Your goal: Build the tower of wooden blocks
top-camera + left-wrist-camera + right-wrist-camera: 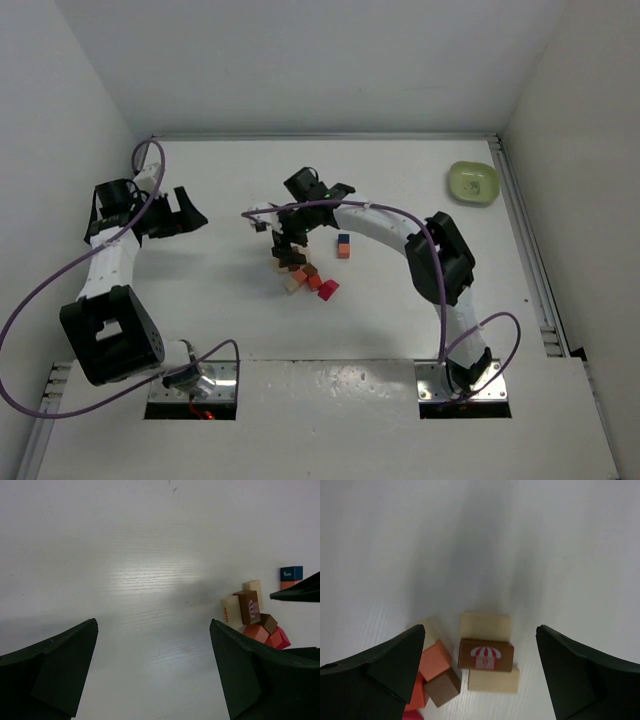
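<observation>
The wood blocks (300, 272) lie in a loose cluster at the table's middle. In the right wrist view a brown block with a red-and-white awning (485, 655) lies against two pale blocks (493, 679). I cannot tell whether it rests on them. Orange cubes (434, 660) and a brown cube (442, 687) lie to their left. My right gripper (283, 240) (480, 630) hangs open and empty just above this cluster. A blue block on an orange one (343, 245) forms a small stack apart. My left gripper (193, 215) (153, 622) is open and empty over bare table, far left of the cluster (250, 615).
A light green bowl (473, 182) sits at the back right. White walls close in the table on the left, back and right. The right arm's forearm (380, 225) arches over the table behind the small stack. Both right fingers show in the left wrist view.
</observation>
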`<state>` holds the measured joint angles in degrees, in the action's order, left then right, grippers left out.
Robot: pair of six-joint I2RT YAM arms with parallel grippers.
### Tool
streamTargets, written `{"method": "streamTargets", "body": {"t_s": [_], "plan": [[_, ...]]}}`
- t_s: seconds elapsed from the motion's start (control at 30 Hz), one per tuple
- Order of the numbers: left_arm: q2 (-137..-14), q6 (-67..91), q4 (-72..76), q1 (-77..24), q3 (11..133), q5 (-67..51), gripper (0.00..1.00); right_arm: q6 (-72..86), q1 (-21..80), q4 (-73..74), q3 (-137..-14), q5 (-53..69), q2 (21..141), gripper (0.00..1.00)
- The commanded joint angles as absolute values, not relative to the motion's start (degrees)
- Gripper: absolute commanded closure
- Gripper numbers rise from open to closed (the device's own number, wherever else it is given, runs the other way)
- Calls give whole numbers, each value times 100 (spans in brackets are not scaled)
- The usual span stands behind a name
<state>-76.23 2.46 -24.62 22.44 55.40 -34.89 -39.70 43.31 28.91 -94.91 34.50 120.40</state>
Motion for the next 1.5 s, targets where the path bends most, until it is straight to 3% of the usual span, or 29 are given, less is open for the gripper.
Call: {"method": "streamTargets", "body": {"t_s": [0.0,0.93,1.1,1.23,1.47], "plan": [[-7770,334,-2382,2426,5722,-3990,0,-4526,4473,3015,-9861,3955,12330,8],[-8217,439,-2171,2918,5722,-3929,0,-4535,4544,3287,-10318,2821,13447,5],[-8271,387,-2171,2971,5722,-3981,0,-4299,4544,3120,-10231,2830,13421,16],[-8271,387,-2171,2971,5722,-3981,0,-4263,4535,3015,-10178,2891,13360,34],[-8209,255,-2171,2971,5722,-4333,0,-3491,4456,2663,-10098,3294,12633,42]]}}
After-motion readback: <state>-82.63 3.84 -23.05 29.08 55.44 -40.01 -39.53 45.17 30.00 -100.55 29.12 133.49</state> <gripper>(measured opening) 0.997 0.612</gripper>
